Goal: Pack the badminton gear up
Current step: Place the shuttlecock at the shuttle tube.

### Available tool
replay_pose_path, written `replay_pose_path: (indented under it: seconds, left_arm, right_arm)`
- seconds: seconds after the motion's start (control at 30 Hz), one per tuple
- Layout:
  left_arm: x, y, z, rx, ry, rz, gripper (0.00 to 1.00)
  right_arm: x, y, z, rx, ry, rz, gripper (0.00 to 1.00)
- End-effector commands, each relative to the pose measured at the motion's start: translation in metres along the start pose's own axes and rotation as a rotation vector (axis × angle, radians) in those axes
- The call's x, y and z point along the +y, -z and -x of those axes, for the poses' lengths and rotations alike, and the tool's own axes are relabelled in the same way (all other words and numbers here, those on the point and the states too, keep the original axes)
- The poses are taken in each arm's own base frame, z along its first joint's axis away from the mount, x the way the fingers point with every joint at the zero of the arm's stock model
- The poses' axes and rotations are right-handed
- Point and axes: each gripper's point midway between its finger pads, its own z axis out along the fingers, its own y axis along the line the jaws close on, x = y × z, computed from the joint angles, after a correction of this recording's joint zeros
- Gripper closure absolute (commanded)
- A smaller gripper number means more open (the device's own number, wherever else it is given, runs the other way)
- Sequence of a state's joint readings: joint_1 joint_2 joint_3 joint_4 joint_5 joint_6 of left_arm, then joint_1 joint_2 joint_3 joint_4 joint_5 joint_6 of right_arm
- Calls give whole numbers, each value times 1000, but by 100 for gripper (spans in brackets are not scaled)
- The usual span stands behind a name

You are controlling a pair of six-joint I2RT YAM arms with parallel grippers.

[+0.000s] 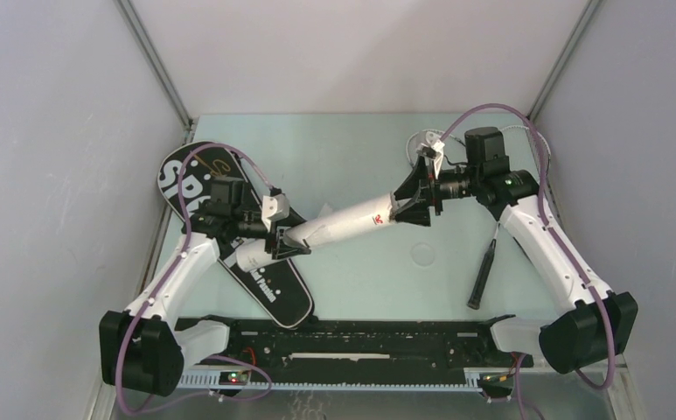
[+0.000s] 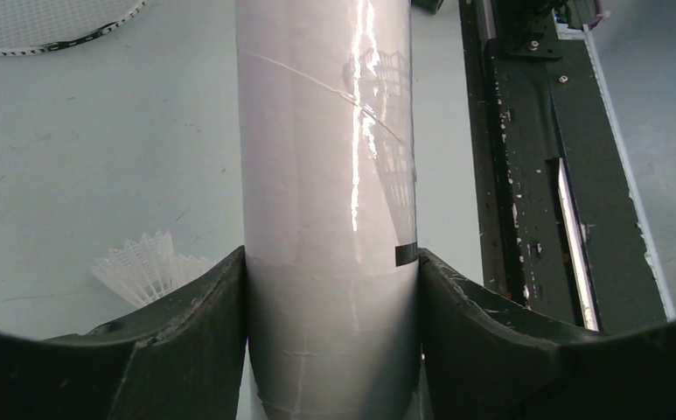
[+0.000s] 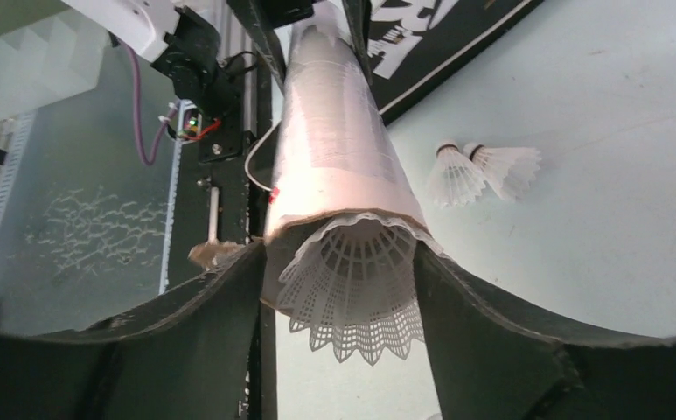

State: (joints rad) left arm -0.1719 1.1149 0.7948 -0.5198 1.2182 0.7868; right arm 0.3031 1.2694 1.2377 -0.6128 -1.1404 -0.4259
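Note:
The long white tube (image 1: 338,226) lies slanted above the table, held at one end. My left gripper (image 1: 282,243) is shut on its lower left end; the left wrist view shows the tube (image 2: 325,131) tight between the jaws (image 2: 332,254). My right gripper (image 1: 401,210) is at the tube's open end (image 3: 334,131), opening around a white shuttlecock (image 3: 356,293) whose skirt sticks out of the mouth. Two more shuttlecocks (image 3: 478,171) lie on the table. The black "SPORT" bag (image 1: 190,175) lies under the left arm. One racquet's black handle (image 1: 483,273) lies at the right; a racquet head (image 2: 45,26) shows too.
A black rail with cables (image 1: 351,337) runs along the near edge, also in the left wrist view (image 2: 526,175). Grey enclosure walls stand on three sides. A faint round mark (image 1: 423,254) is on the pale green tabletop.

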Motion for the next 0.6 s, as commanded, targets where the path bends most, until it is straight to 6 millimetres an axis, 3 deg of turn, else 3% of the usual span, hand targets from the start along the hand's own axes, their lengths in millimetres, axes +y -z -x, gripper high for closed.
replay_pose_path:
  seconds: [0.0, 0.33, 0.57]
  left_arm:
    - [14, 5, 33, -35, -99, 29, 60]
    - [14, 5, 31, -29, -103, 34, 60]
    - [14, 5, 32, -33, -96, 29, 60]
  right_arm:
    - [25, 1, 0, -36, -43, 151, 21]
    - [26, 5, -3, -40, -40, 154, 13]
    - [32, -12, -17, 20, -23, 165, 11]
